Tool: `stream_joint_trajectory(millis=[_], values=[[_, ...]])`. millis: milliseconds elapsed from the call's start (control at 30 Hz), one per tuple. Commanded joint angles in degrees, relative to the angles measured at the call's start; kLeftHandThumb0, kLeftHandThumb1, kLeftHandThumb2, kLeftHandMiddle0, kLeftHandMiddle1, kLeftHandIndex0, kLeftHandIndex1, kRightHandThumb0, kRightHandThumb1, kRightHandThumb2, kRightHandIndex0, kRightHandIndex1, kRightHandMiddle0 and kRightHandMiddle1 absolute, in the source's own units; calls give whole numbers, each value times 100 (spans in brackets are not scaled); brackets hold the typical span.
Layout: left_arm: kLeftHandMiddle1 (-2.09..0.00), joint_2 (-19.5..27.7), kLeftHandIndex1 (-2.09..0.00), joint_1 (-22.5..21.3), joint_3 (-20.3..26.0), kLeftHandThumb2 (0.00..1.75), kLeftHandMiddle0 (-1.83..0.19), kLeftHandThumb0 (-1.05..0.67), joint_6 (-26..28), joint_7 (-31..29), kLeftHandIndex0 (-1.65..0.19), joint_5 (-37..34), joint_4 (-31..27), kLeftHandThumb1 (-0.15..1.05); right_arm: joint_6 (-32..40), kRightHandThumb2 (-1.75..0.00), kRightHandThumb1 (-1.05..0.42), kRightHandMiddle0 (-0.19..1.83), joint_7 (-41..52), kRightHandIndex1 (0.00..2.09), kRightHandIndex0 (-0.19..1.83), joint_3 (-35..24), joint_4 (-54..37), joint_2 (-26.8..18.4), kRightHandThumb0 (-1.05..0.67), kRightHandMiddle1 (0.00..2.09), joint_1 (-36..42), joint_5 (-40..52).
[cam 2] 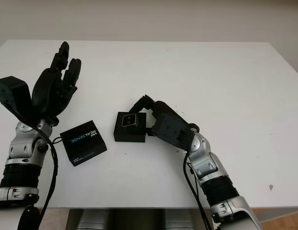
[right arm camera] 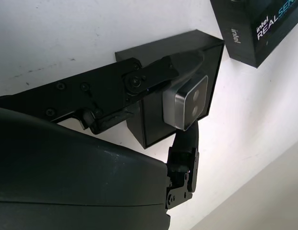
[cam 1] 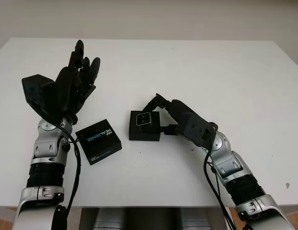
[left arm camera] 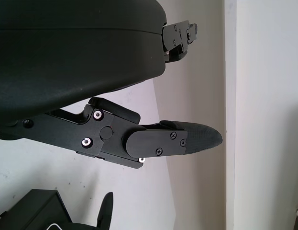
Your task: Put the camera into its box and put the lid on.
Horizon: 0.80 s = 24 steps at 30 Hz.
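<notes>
The right hand (cam 1: 160,112) is opening its fingers (right arm camera: 153,76) and letting go of the camera at the open box (cam 1: 144,126), which sits near the middle of the white worktop (cam 1: 196,67). From the right wrist view the small silver camera, lenses facing out, looks to be at the mouth of the box, with one finger across the top of it and another below; I can't tell whether it has bottomed out in the tray or is only partway in. So I'd judge the first half of the job as nearly finished: the camera is at the box and the fingers are opening around it, and it is being let go. The lid (cam 1: 98,141), the black one printed with REALSENSE, lies flat on the worktop just beside the box on its left, apart from it and untouched. The left hand (cam 1: 74,84) is raised above the worktop behind the lid, holding nothing and open. What is left, as I see it, is finishing letting go of the camera, picking up the lid and setting it squarely on the box.
</notes>
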Motion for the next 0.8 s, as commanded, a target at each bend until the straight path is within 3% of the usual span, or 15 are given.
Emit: stream_joint_trajectory(millis=[0, 333, 667, 767], values=[[-5, 75, -4, -34, 26, 41, 19, -64, 26, -7, 19, -26, -126, 105, -16, -5, -93, 1, -75, 2, -14, -80, -359, -17, -68, 9, 42, 12], [-5, 75, -5, -48, 22, 42, 18, -63, 23, -18, 19, -18, -117, 105, -135, -6, -94, 0, -332, 4, -13, -424, -1151, -102, -69, 7, 48, 103], [-5, 69, -5, -67, 30, 41, 18, -64, 4, -34, 19, -30, -94, 105, -295, -8, -104, -2, -408, 5, -11, -296, -1406, -207, -74, 5, 94, -198], [-6, 64, -5, -68, 29, 40, 18, -64, 32, -30, 19, -37, -114, 105, -360, -18, -105, -2, -381, 6, -10, -188, -1424, -285, -75, 5, 127, -403]])
